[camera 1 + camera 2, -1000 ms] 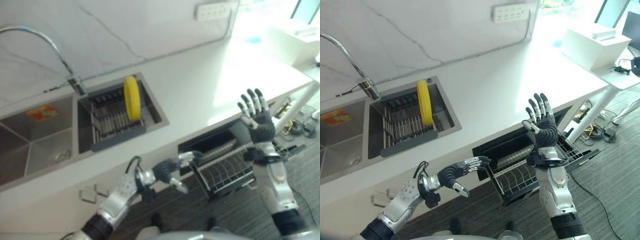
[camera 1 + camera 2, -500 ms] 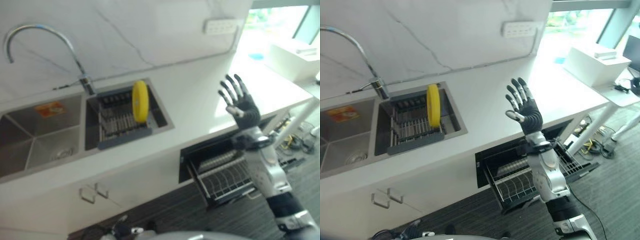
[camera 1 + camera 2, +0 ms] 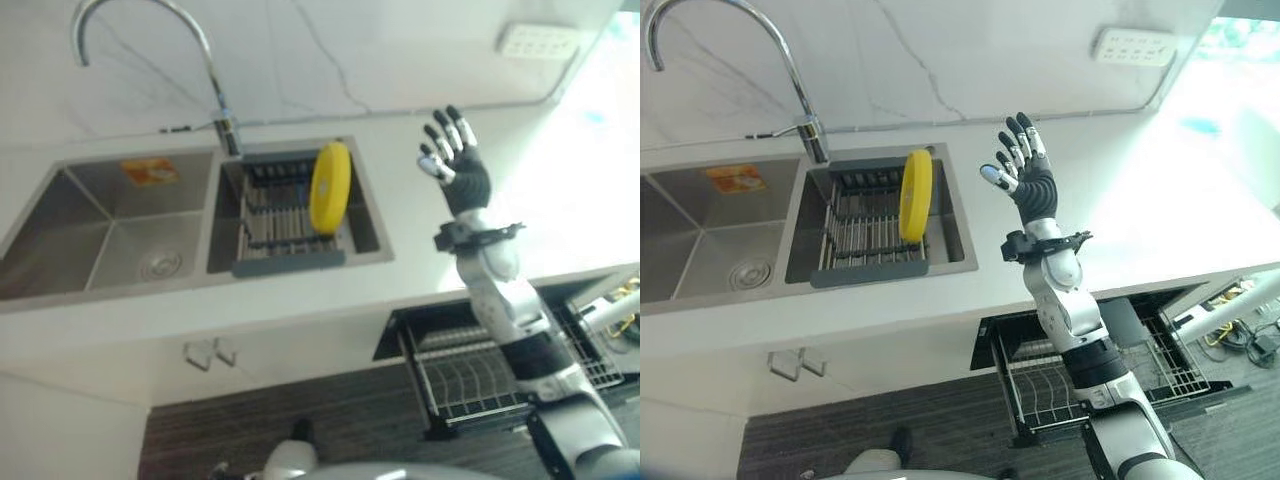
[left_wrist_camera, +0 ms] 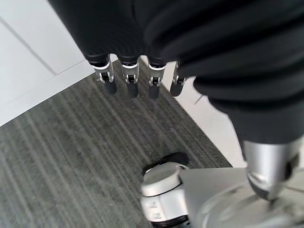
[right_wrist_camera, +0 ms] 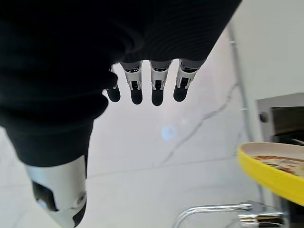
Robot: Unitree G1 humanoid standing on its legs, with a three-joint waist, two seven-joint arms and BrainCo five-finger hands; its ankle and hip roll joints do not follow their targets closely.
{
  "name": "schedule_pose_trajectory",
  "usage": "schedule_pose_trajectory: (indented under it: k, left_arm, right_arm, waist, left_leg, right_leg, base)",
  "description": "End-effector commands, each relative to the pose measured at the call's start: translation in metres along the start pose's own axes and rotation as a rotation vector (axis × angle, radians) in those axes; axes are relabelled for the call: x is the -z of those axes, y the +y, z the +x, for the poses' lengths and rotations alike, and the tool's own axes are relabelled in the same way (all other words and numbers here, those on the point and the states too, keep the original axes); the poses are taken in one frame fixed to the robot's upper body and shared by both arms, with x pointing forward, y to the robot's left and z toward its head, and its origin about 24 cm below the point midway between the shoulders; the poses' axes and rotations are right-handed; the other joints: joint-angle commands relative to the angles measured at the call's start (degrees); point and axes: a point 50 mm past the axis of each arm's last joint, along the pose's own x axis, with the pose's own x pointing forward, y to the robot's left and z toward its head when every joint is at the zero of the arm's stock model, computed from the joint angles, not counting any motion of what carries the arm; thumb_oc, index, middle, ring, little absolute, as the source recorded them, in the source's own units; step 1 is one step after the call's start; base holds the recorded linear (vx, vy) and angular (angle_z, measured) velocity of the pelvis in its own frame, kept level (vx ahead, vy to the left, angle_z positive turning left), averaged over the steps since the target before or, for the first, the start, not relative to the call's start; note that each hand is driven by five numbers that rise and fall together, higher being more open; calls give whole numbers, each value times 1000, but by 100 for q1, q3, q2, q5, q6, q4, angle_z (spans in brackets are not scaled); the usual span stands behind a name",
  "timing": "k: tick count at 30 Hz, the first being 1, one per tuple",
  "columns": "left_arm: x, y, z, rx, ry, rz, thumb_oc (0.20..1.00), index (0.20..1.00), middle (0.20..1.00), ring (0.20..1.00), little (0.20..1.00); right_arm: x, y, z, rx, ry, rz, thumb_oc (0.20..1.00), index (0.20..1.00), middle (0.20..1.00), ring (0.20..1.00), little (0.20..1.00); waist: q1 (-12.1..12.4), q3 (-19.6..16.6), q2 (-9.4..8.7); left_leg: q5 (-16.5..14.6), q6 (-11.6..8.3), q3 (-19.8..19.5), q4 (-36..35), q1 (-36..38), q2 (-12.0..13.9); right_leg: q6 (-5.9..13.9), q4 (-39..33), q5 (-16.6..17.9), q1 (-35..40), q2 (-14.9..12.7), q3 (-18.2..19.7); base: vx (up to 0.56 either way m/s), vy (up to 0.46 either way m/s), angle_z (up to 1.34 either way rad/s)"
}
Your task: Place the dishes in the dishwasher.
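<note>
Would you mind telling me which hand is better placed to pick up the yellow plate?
Right: the right hand is open above the counter beside the yellow plate; the left hand hangs over the floor.

A white marble wall [image 3: 940, 60] rose behind my white counter [image 3: 1160, 210] (bright daylight washed its far end), and grey striped carpet [image 4: 71, 166] covered the floor.

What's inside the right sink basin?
A dark drying rack fills the right basin, with a yellow plate standing on edge in it. The basin floor beneath is covered.
</note>
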Motion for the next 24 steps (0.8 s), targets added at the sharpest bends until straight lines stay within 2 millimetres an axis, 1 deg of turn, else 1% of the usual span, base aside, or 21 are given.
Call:
schedule_pose_trajectory:
  k: [1,3,7,10,16,18,21,24]
  left_arm:
    - [-1,8,2,-19,4,83,1000,1000,1000,1000,1000]
    - [-2,11,2,-15,-7,77,1000,1000,1000,1000,1000]
    - [5,11,1,-3,-11,86,1000,1000,1000,1000,1000]
    - [8,11,0,5,-20,125,1000,1000,1000,1000,1000]
    - [10,13,-1,6,-21,125,1000,1000,1000,1000,1000]
    - [7,17,-1,2,-36,174,1000,1000,1000,1000,1000]
    - [7,17,-1,23,-40,206,1000,1000,1000,1000,1000]
    - [7,19,0,-9,-30,177,1000,1000,1000,1000,1000]
  right_arm:
    - [-40,-1,19,-4,-183,-68,1000,1000,1000,1000,1000]
    - [-50,-3,26,8,-216,-90,1000,1000,1000,1000,1000]
    - [-58,-9,36,19,-218,-114,1000,1000,1000,1000,1000]
    - [-58,-12,40,26,-210,-117,1000,1000,1000,1000,1000]
    - [-56,-14,47,35,-195,-125,1000,1000,1000,1000,1000]
    - [-55,-15,48,40,-193,-120,1000,1000,1000,1000,1000]
    - [-52,-10,51,10,-185,-117,1000,1000,1000,1000,1000]
    - [-48,-4,52,-5,-171,-112,1000,1000,1000,1000,1000]
  waist:
    - [191,-38,314]
    - [256,52,387]
    - [370,133,488]
    - [422,168,538]
    - [495,251,635]
    - [514,295,662]
    - [522,375,711]
    - [535,413,725]
  left_leg:
    - [-405,-12,82,306,-359,295]
    - [-363,1,14,334,-487,251]
    - [-321,32,-66,353,-595,170]
    - [-298,47,-89,361,-641,138]
    - [-265,68,-110,393,-754,68]
    - [-253,78,-121,427,-821,42]
    - [-224,79,-146,468,-904,25]
    - [-207,80,-134,475,-943,14]
  right_leg:
    - [43,871,-881,-86,-281,-145]
    - [55,905,-875,-147,-319,-171]
    - [82,909,-865,-117,-389,-232]
    - [105,927,-867,-93,-436,-270]
    - [139,954,-874,-76,-514,-332]
    - [144,968,-873,-87,-531,-333]
    - [142,1006,-880,-127,-542,-289]
    - [149,993,-880,-117,-545,-291]
  base:
    - [8,44,13]
    - [-3,50,18]
    - [56,40,7]
    - [62,25,3]
    - [29,18,3]
    - [2,-9,11]
    - [-9,1,11]
    - [0,0,0]
